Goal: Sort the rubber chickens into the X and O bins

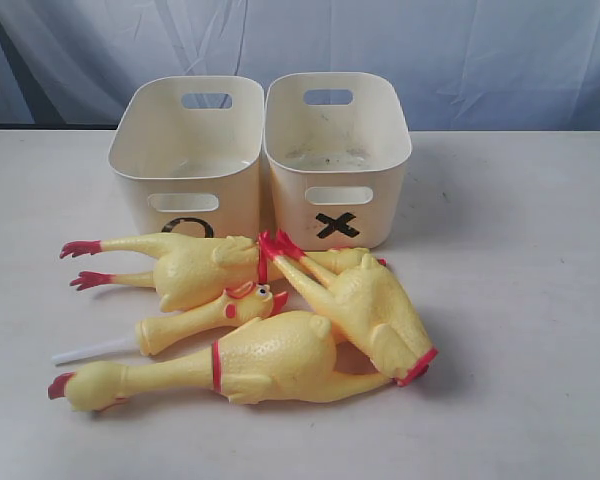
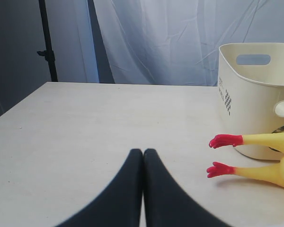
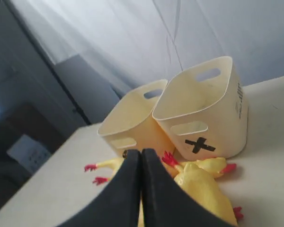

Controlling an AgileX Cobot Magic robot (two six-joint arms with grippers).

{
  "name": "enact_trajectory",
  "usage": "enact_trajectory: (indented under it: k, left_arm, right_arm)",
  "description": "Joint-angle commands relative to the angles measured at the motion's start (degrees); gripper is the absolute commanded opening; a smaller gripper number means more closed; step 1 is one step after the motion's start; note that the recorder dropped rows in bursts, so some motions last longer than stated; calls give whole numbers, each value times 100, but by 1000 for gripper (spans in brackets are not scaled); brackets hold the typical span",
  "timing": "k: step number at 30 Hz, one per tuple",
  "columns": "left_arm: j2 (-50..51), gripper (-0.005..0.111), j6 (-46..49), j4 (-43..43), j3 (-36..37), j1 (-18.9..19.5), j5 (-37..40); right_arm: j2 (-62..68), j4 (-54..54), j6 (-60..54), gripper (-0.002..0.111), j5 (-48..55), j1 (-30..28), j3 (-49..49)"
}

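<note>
Both empty and pinched shut: left gripper (image 2: 143, 155), right gripper (image 3: 141, 155). Open wide before you descend. Chickens (image 1: 375, 310) heaped just ahead of right gripper, O bin (image 1: 140, 190) and X bin (image 1: 380, 200) beyond them. From left gripper, heap sits ahead, off toward right arm. Take front chicken (image 1: 270, 360) first; looks least tangled. Its long axis runs parallel to bin fronts, head toward left arm's side. Set jaws square across body.

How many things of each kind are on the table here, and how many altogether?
Yellow rubber chickens: 4
Cream bins: 2, the O bin and the X bin
Total: 6
</note>
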Motion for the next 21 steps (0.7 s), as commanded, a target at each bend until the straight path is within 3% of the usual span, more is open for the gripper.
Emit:
enact_trajectory:
  k: [1, 11, 21]
  left_arm:
    - [-23, 0, -3, 8, 26, 28, 12]
    - [-23, 0, -3, 8, 26, 28, 12]
    - [-23, 0, -3, 8, 26, 28, 12]
  right_arm:
    - [707, -153, -944, 0, 905, 8, -664]
    - [2749, -1080, -1614, 0, 1840, 538, -1809]
    - [4361, -2509, -1614, 0, 1906, 1481, -2572]
